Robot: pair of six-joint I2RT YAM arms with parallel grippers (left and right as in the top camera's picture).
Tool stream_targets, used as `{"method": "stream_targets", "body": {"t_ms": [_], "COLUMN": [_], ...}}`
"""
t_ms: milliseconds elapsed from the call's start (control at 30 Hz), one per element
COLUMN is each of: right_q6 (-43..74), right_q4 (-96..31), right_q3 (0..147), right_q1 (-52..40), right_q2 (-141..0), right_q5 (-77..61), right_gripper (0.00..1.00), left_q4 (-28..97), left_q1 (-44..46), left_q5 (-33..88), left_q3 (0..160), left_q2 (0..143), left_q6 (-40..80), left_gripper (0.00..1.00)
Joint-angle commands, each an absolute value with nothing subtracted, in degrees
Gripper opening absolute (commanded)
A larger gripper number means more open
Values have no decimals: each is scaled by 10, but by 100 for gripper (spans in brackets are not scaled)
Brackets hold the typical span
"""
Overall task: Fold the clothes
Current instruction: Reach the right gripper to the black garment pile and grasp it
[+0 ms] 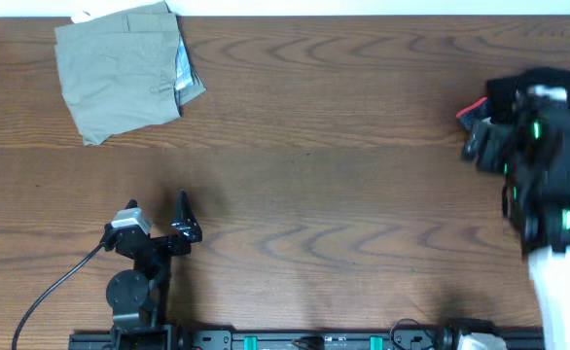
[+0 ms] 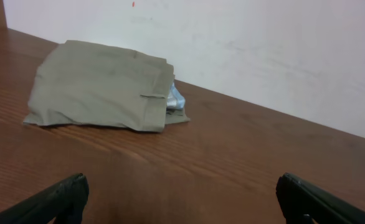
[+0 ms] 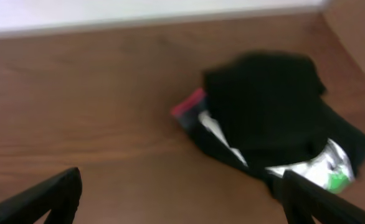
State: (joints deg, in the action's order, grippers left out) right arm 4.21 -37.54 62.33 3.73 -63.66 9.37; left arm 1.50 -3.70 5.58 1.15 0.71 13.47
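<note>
A folded khaki-olive piece (image 1: 124, 68) of the clothes lies at the table's far left corner, with a light blue-white bit (image 2: 174, 98) poking out of its right side. In the left wrist view the khaki piece (image 2: 101, 87) sits well ahead of my left gripper (image 2: 181, 182). That gripper is open over bare wood and holds nothing. At the far right, a heap of black garments (image 3: 263, 99) with red trim (image 3: 189, 106) and a white printed patch (image 3: 332, 165) lies just ahead of my right gripper (image 3: 182, 179). It is open too and empty. From overhead, the right arm (image 1: 543, 146) covers most of the heap.
The brown wooden table (image 1: 343, 194) ends at a white wall (image 2: 263, 50) behind the khaki piece. A black cable (image 1: 52, 287) trails from the camera on the left gripper. A mounting rail (image 1: 304, 340) runs along the front edge.
</note>
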Motion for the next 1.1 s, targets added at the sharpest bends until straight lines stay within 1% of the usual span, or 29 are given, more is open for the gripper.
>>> {"method": "stream_targets", "body": {"t_ms": [0,67,233,433,533,767,900,1067], "right_q6": [21,-13,-22,-63,-103,-171,-207,-250], "right_q4": [-396,-394,-351,-291,-280,-262,-257,-255], "right_q3": [687,704,709,709,709,709,709,709], "right_q1": [42,45,85,176,199,203,199,199], "right_q2": [-711,-749,-829,-911,-944,-1014,-1048,-1080], "right_q5": [146,161,227,202,172,101,100,101], "right_gripper": [99,99,99,99,99,99,99,95], "left_q4": [35,35,35,35,35,35,35,35], "left_q1": [-39,-39,-39,-39,-39,-39,-39,-39], "left_q5": [63,63,64,64,63,63,63,63], "left_q3": [2,2,2,2,2,2,2,2], "left_q2": [7,7,7,7,7,7,7,7], "left_q6": [133,133,133,133,133,133,133,133], "left_gripper": [98,98,98,98,98,98,98,98]}}
